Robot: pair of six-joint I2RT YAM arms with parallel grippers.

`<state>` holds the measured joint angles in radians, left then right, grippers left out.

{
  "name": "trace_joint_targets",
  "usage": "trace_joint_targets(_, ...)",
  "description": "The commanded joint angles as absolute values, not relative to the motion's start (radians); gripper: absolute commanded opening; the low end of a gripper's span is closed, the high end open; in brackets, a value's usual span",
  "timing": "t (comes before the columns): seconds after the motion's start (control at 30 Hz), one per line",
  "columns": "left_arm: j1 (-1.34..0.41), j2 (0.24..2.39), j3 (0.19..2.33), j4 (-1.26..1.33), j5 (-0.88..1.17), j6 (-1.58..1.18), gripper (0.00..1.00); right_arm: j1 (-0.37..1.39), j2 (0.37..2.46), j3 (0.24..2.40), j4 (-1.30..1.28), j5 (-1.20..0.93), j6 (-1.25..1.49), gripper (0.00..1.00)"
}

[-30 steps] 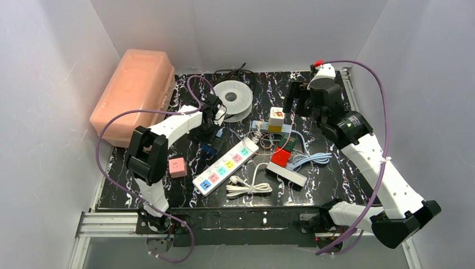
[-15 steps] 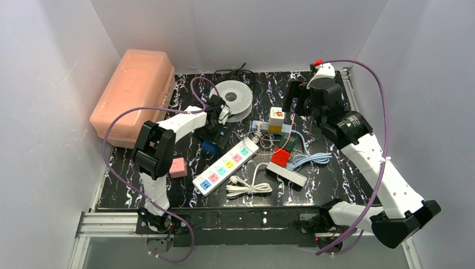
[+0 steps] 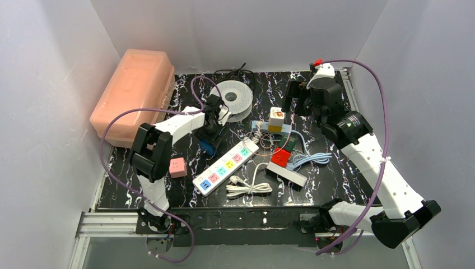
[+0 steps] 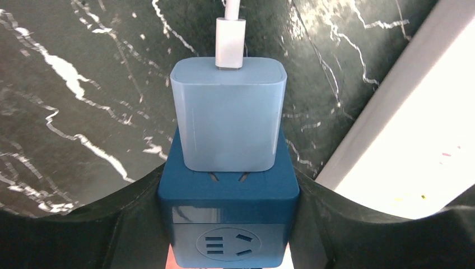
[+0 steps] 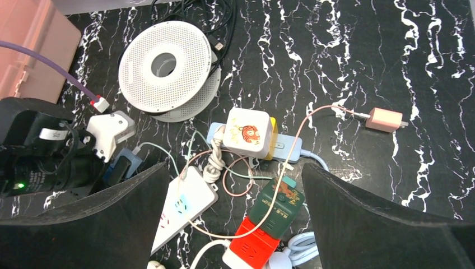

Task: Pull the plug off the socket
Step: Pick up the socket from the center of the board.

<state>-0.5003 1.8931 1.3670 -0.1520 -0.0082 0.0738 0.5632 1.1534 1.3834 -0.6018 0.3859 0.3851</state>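
Between the left jaws: dark blue socket cube (image 4: 227, 224); the left gripper (image 4: 228, 185) presses a finger against each side, grasping it as far as the wrist view shows.
Just beyond those fingertips: pale blue plug (image 4: 227, 117), a charger block seated fully on the cube's far face, with a white cable (image 4: 231, 22) leading away.
Right jaws: right gripper (image 5: 234, 168) spread wide and holding nothing, well apart from the plug.
Step in hand: bracing the socket; plug not yet out.
Next move: probably the right jaws close on the plug and pull straight off while the left steadies the cube.
Writing: none legible on plug or cube; tiger picture on the white cube (image 5: 249, 133) below the right jaws; print on the green block (image 5: 278, 203) too small to read.
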Motion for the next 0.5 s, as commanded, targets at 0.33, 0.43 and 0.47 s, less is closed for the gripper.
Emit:
trace_joint_targets(0.33,-0.479,1.424,1.452,-0.262,0.336,0.444,0.00,0.450,1.150,1.364,-0.433,-0.201,0.463,0.96)
trace_joint_targets(0.43,-0.479,1.314,1.375,-0.241,0.406,0.558,0.00,0.449,1.148,1.365,-0.424,-0.278,0.463,0.95)
trace_joint_targets(0.47,-0.480,1.286,1.362,-0.247,0.422,0.590,0.00,0.449,1.147,1.367,-0.423,-0.302,0.464,0.95)
